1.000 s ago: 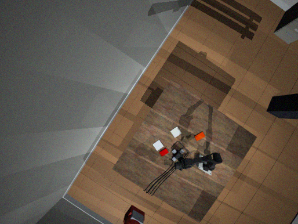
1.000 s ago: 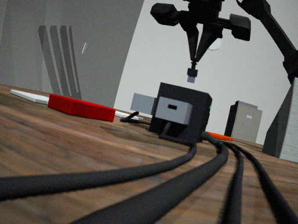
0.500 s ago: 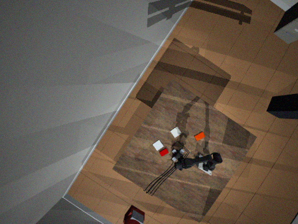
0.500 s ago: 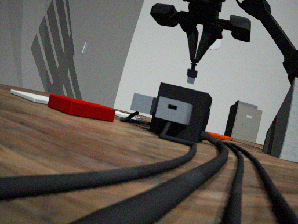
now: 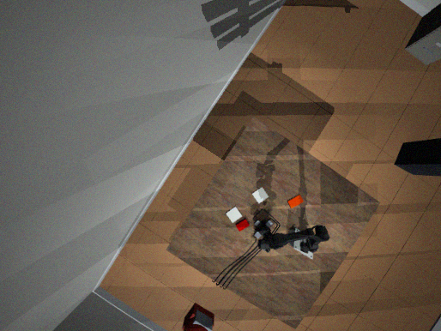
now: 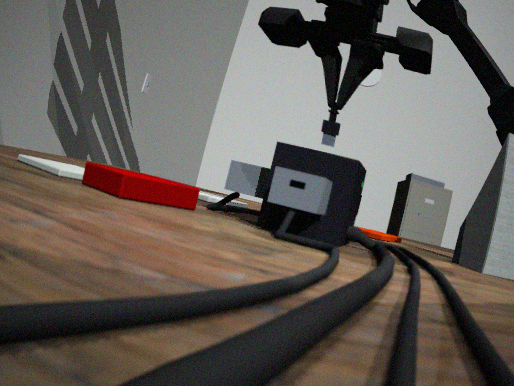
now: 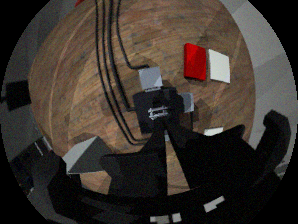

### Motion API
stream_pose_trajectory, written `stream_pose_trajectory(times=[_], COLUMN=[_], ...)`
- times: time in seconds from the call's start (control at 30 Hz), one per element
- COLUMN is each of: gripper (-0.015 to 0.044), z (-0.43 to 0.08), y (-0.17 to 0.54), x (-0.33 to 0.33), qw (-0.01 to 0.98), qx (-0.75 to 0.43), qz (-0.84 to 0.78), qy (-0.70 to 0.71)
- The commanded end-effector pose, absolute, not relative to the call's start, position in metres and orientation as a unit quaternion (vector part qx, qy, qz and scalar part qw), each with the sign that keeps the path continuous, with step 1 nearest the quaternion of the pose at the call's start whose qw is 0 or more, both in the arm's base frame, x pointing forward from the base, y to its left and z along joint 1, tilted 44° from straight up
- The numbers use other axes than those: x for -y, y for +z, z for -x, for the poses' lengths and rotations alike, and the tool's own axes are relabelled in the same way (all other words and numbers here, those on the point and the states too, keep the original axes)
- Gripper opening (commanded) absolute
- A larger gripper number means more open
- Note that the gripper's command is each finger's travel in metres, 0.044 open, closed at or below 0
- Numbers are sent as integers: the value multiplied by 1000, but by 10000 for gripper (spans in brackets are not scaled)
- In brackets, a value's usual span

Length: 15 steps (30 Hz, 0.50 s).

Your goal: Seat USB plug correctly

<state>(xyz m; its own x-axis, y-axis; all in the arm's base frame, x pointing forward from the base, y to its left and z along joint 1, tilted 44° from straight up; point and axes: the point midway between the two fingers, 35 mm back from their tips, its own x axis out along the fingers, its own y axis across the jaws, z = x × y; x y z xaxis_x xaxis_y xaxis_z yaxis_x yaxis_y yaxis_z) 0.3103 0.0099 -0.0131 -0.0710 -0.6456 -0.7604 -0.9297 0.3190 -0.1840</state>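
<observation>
My gripper [image 6: 334, 111] [image 7: 164, 124] is shut on the USB plug [image 6: 330, 127], a small dark body with a pale metal tip pointing down. The plug hangs upright just above the power cube [image 6: 345, 187] [image 7: 143, 120], with a small gap between its tip and the cube's top in the exterior view. The black cube stands upright on the table. Bright metal outlines show on its top in the wrist view, by the socket; the fingers hide part of that top. Which way round the plug faces cannot be told.
Grey adapters [image 6: 299, 192] [image 7: 150, 78] sit on the cube's sides, with black cables [image 6: 280, 320] running off across the table. A red block [image 5: 242, 225] [image 6: 155, 188] [image 7: 195, 62], white pieces [image 5: 260, 195] [image 7: 219, 66] and an orange block [image 5: 295, 201] lie around the cube.
</observation>
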Motion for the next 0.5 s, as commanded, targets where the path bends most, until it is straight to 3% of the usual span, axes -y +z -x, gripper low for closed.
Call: stream_pose_trajectory(times=[0.0, 0.47], gripper=[0, 0], z=[-309, -309], y=[-14, -16], x=[-10, -10], qw=[395, 397], qx=[-709, -706], qz=[555, 555], qy=[184, 191])
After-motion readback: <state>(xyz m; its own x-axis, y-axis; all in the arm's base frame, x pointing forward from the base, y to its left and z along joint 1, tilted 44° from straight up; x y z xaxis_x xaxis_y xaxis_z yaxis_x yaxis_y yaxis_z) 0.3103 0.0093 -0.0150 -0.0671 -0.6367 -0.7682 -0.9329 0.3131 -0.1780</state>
